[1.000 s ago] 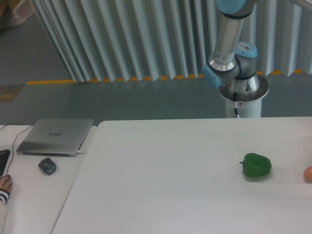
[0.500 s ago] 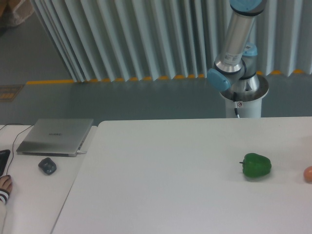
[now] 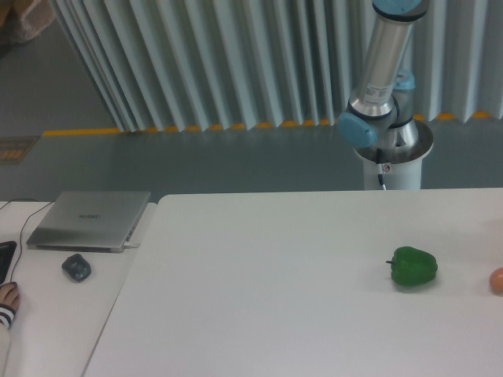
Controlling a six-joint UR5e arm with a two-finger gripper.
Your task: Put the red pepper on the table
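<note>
The arm rises out of frame at one o'clock, so gripper and jaw state go unseen; the red pepper is on the table, partly visible at the right edge.

Pale vertical blinds, grey floor with a yellow stripe, side desk.
</note>
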